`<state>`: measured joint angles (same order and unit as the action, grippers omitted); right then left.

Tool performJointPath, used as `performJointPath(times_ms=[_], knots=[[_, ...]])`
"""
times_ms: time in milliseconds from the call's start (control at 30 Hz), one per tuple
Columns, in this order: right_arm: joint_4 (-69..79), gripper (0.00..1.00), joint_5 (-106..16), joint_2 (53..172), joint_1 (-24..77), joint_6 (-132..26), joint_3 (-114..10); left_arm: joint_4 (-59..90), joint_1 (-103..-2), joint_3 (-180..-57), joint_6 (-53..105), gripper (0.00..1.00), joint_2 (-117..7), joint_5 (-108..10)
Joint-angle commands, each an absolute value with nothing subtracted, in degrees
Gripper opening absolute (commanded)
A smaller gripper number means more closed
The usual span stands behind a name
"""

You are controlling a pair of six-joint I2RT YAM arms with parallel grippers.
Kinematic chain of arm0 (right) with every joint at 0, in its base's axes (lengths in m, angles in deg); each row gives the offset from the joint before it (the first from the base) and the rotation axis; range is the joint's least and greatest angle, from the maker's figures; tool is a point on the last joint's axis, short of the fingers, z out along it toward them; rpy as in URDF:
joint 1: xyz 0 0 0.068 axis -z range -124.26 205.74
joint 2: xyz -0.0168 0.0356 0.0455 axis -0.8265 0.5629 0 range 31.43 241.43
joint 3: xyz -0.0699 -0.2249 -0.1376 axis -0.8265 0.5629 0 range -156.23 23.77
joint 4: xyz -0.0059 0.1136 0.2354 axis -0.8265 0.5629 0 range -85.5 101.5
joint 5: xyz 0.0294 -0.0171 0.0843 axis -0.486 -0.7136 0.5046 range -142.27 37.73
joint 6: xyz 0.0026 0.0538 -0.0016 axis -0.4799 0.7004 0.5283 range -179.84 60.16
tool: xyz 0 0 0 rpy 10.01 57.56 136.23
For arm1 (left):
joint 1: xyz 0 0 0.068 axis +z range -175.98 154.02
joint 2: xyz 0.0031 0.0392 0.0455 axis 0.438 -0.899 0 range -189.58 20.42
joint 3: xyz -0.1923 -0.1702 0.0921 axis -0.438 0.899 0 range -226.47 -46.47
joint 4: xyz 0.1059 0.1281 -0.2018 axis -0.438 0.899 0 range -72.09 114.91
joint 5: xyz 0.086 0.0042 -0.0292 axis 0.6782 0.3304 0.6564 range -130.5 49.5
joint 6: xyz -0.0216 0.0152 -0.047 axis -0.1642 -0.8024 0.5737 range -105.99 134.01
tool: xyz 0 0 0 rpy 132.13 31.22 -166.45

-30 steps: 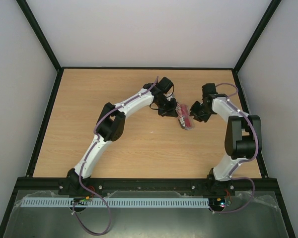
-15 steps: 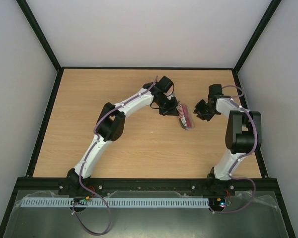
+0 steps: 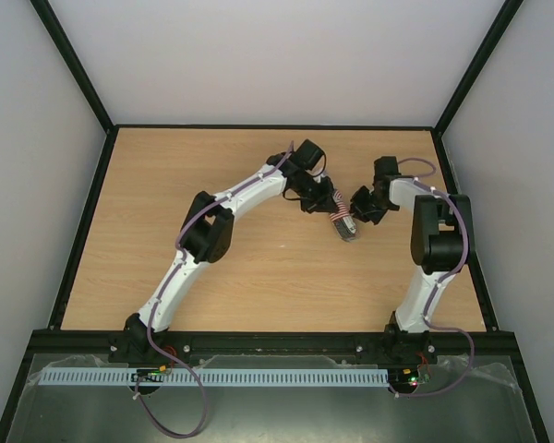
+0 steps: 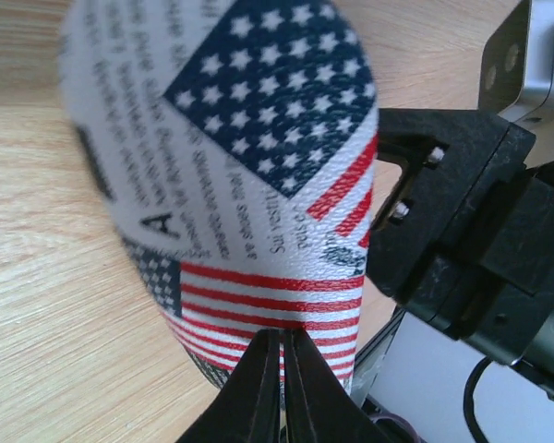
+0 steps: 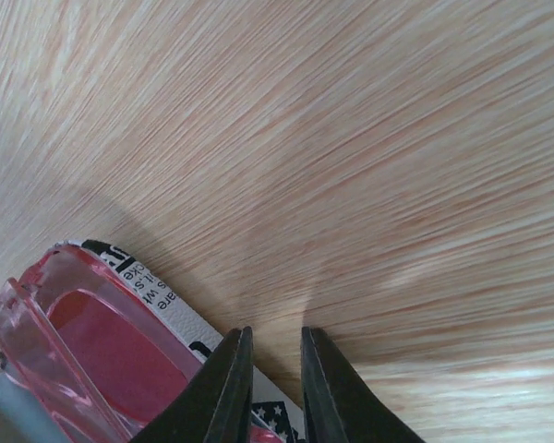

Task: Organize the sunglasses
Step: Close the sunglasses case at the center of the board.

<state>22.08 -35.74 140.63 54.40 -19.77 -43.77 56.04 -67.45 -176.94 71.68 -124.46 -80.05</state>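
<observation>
While both bases are sitting bolted at the near edge of the light wood-grain table (image 3: 166,203), the left arm (image 3: 180,268) is stretching diagonally away and to the right, bending at a black elbow partway up, with a purple cable (image 3: 186,233) running along its white links. The right arm (image 3: 439,242) is rising from its base, folding sharply at a black elbow close to the right wall and turning back toward the centre. Past the elbows, the two wrists are meeting near the middle of the table at an oval flag-patterned fabric case (image 3: 344,221). The left gripper (image 4: 283,343) is coming at it from the left and the right gripper (image 5: 275,343) from the right. The left fingers are pressing almost together, only a sliver showing between them, and appear to be pinching a thin edge of the case, whose domed stars-and-stripes shell is filling the left wrist view and hiding much of the table beyond. The right fingers are standing a narrow gap apart with the case's printed rim lying between them; whether they are squeezing it cannot be told. Translucent pinkish-red plastic sunglasses (image 5: 102,355) are lying in the case's hollow, just beside those fingers. Farther off, the wood grain is running on to black frame rails (image 3: 277,126) and pale walls (image 3: 277,55).
</observation>
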Motion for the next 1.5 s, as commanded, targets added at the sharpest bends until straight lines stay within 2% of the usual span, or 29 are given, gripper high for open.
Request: performJointPath(times_ms=[0,333,467,567,833,933,1167,1233,1333,1467], knots=[[24.28,0.17,-33.25,141.47,50.72,-19.20,-42.39,55.22,-68.66,-178.41,72.66,0.04,-127.85,-80.69],[22.68,0.15,-30.73,139.08,49.60,-18.21,-36.83,56.68,-68.69,-175.36,69.62,0.04,-129.11,-79.44],[24.19,0.14,-33.36,138.07,49.11,-18.74,-36.53,56.41,-68.65,-175.44,69.64,0.04,-129.78,-79.35],[25.79,0.24,-36.52,136.69,50.00,-20.27,-37.35,56.57,-68.47,-175.43,69.34,0.04,-130.36,-79.26],[29.69,0.27,-38.77,134.11,53.21,-21.18,-39.08,56.55,-67.77,-175.71,68.94,0.04,-131.37,-79.35],[30.97,0.33,-40.68,132.94,54.52,-21.49,-39.16,56.39,-67.43,-175.82,68.89,0.05,-131.66,-79.39],[33.00,0.33,-41.09,132.05,56.01,-22.12,-41.14,55.51,-66.88,-176.87,69.13,0.06,-131.40,-80.16],[33.12,0.33,-41.03,131.96,56.10,-22.14,-41.35,54.58,-66.10,-176.82,69.69,0.09,-129.53,-80.70],[33.41,0.34,-41.11,132.07,56.19,-22.24,-41.68,53.28,-64.87,-176.80,70.16,0.19,-125.86,-81.28],[35.32,0.35,-41.61,133.05,56.09,-23.10,-42.45,55.22,-62.72,-176.14,68.46,0.42,-120.97,-80.23]])
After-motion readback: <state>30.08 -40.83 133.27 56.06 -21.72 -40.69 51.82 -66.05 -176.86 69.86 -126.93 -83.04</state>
